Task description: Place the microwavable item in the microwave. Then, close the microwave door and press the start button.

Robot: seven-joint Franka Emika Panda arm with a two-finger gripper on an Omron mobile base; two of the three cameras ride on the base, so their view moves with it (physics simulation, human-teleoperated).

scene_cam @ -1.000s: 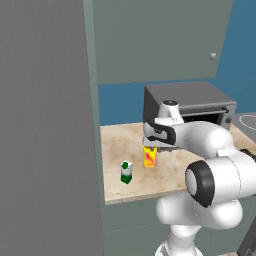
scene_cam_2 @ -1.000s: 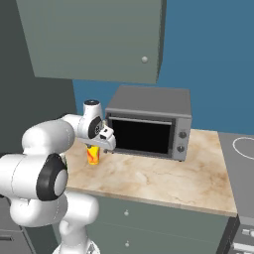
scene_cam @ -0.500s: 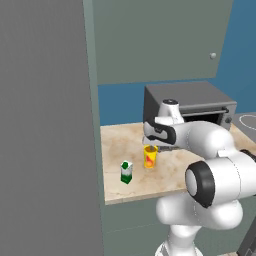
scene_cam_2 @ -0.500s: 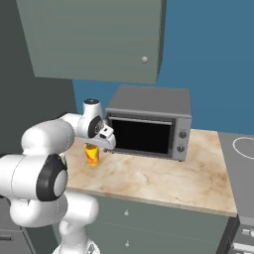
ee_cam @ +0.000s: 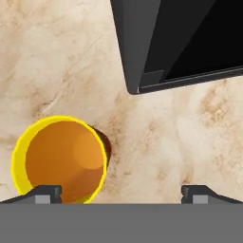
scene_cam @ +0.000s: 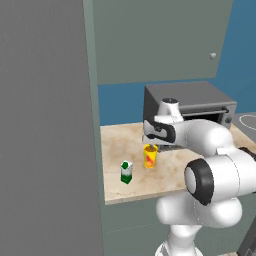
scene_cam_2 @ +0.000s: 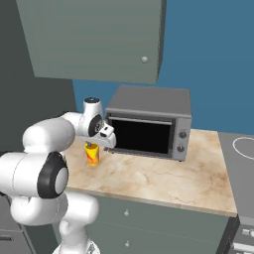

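The microwavable item, a small yellow cup [scene_cam: 149, 158] with a red-orange mark, stands upright on the marble counter [scene_cam: 120, 142] in front of the grey microwave's left corner. My gripper [scene_cam: 150, 146] hangs just above the cup [scene_cam_2: 92, 154], pointing down, open and holding nothing. In the hand view I look straight into the cup [ee_cam: 61, 161]; it sits toward the left fingertip [ee_cam: 45, 192], off the middle of the gripper [ee_cam: 121, 192], with bare counter before the right fingertip. The microwave and the microwave door are in view.
A green-and-white carton [scene_cam: 126, 172] stands near the counter's front edge, left of the cup. The grey microwave sits at the back, with a wall cabinet [scene_cam_2: 94, 39] above it. A tall grey panel [scene_cam: 45, 125] bounds the left side and a stovetop [scene_cam_2: 243, 149] the right.
The hand has risen slightly away from the cup. Its jaws stay open, and the cup and carton have not moved.
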